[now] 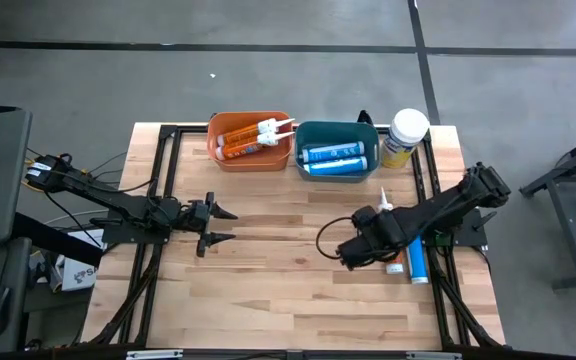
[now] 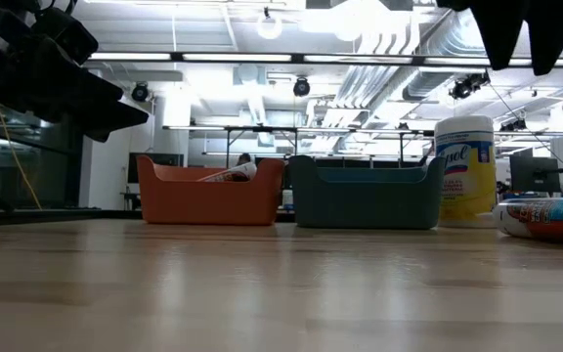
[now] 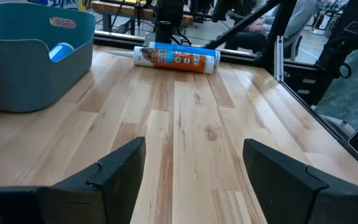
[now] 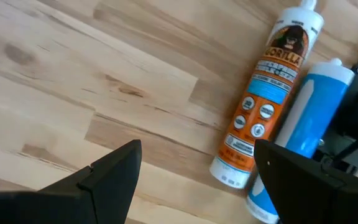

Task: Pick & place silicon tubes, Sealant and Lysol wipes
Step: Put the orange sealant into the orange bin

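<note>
Worktop (image 1: 268, 280) with the left arm idle, the right arm moving. We take the teal bin (image 1: 337, 148) as landmark: the Lysol wipes (image 1: 405, 137) stand upright just beside it, the orange bin (image 1: 251, 141) on its other side. Nearer the right hand (image 1: 348, 252), released and empty, we see an orange sealant tube (image 4: 266, 102) touching a blue tube (image 4: 303, 134). The left hand (image 1: 223, 225) hovers released, holding nothing.
</note>
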`<state>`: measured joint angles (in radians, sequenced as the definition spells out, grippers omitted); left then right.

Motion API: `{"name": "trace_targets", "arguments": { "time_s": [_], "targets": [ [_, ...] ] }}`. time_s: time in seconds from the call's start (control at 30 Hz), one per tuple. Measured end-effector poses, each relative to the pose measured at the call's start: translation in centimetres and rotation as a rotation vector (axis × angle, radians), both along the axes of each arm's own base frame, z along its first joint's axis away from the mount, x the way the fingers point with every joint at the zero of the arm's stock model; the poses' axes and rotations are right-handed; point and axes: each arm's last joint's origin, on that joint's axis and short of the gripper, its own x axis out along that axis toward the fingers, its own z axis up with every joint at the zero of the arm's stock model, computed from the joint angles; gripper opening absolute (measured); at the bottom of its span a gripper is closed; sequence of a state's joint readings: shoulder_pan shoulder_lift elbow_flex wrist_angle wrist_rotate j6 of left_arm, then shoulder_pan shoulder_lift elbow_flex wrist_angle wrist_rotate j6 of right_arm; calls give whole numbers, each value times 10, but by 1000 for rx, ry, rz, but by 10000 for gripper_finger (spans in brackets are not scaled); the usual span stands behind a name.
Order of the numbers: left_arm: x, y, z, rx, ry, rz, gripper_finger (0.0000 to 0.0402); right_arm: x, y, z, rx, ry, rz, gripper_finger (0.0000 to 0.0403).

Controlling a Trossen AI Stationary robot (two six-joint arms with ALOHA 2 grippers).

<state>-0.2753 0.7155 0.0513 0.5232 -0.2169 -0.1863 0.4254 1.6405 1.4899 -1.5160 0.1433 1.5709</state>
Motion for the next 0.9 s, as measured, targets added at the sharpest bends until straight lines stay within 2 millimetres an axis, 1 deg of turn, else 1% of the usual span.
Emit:
{"name": "trace_targets", "arguments": {
  "time_s": [0.13,0.2,0.27,0.37,0.43,0.5,0.6,0.73,0.8,0.9],
  "targets": [
    [0,0,0,1,0,0,264,1,4,0,6,-30,-4,307],
    [0,0,0,1,0,0,264,3,6,-4,23,-50,-4,307],
    [0,0,0,1,0,0,264,4,6,-14,68,-90,-7,307],
    [0,0,0,1,-1,0,264,1,5,-41,149,-150,-19,307],
    [0,0,0,1,-2,0,264,-11,0,-57,149,-142,-55,307],
    [0,0,0,1,-1,0,264,-26,-7,-66,134,-114,-100,307],
    [0,0,0,2,1,0,264,-48,-18,-72,127,-105,-160,307],
    [0,0,0,6,2,-1,264,-72,-28,-73,167,-119,-238,307],
    [0,0,0,10,2,-1,264,-81,-31,-77,195,-99,-268,307],
    [0,0,0,14,1,0,264,-87,-34,-89,218,-93,-277,307]
  ]
}}
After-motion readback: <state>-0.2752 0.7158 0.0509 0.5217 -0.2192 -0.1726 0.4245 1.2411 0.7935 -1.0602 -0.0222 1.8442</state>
